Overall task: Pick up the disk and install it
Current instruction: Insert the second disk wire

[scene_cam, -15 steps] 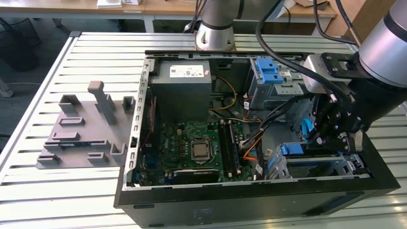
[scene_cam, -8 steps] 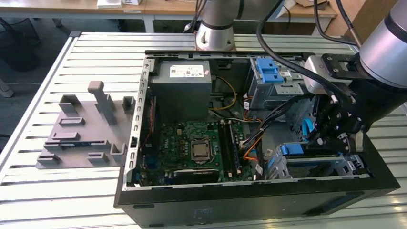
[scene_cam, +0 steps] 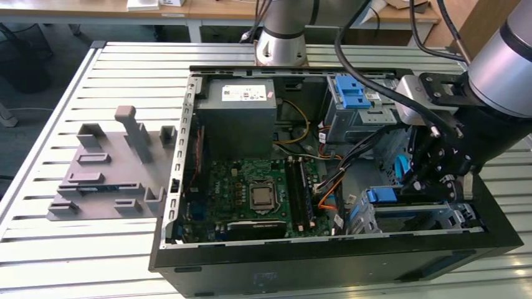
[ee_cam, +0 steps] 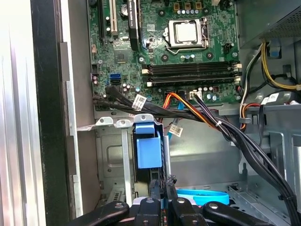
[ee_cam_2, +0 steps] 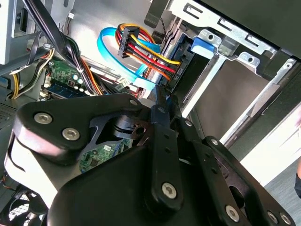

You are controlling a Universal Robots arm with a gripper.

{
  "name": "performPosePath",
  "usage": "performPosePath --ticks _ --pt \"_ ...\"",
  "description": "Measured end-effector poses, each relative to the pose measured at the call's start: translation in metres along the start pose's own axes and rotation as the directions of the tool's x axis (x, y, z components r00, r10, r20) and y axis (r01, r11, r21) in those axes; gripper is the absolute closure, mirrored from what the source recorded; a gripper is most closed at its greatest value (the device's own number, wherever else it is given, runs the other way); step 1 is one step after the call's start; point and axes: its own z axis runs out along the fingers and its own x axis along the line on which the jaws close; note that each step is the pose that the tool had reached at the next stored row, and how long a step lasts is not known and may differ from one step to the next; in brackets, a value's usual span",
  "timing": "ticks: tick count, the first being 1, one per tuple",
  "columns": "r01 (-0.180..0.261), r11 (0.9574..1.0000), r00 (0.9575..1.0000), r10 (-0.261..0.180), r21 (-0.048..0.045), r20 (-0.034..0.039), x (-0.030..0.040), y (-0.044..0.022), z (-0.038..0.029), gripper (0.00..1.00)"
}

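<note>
Disk (ee_cam: 148, 151) sat on edge in the drive cage (ee_cam: 110, 155) at the case's front corner, blue carrier end facing out, in the first wrist view; same blue end visible in the exterior view (scene_cam: 382, 195) and second wrist view (ee_cam_2: 203, 46). Gripper (ee_cam: 162, 188) was right at it, fingers drawn together and pinching the disk's rear edge just below the blue part; it looked clenched on the disk, fingertips (ee_cam_2: 162, 101) narrow and close in the second wrist view. Judged: disk stiff, metal, fairly heavy for its size, smooth sides likely slippery, fragile to knocks; best taken by the carrier frame or long edges, not the label face. Cables (ee_cam_2: 150, 56) plugged in close beside the disk, so snag risk. Case (scene_cam: 332, 261) lay open on its side on the slatted table (scene_cam: 50, 249), holding motherboard (scene_cam: 258, 193), power supply (scene_cam: 237, 103), second upper cage with a blue latch (scene_cam: 353, 93). Grey fixture (scene_cam: 108, 174) on the table, at the exterior view's left, well apart.
</note>
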Motion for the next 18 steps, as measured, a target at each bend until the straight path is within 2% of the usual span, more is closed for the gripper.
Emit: performPosePath --ticks 10,11,12,13,14,18 --pt "0.000 1.0000 1.0000 0.000 0.0000 0.0000 0.0003 -0.0004 0.0029 0.84" --pt "0.000 1.0000 1.0000 0.000 0.0000 0.0000 0.0003 -0.0004 0.0030 0.83" --pt "0.000 1.0000 1.0000 0.000 0.0000 0.0001 0.0003 -0.0004 0.0030 0.77" --pt "0.000 1.0000 1.0000 0.000 0.0000 0.0000 0.0003 -0.0004 0.0030 0.77" --pt "0.000 1.0000 1.0000 0.000 0.0000 0.0000 0.0003 -0.0004 0.0030 0.71" --pt "0.000 1.0000 1.0000 0.000 -0.0001 0.0012 0.0002 -0.0004 0.0005 0.71"
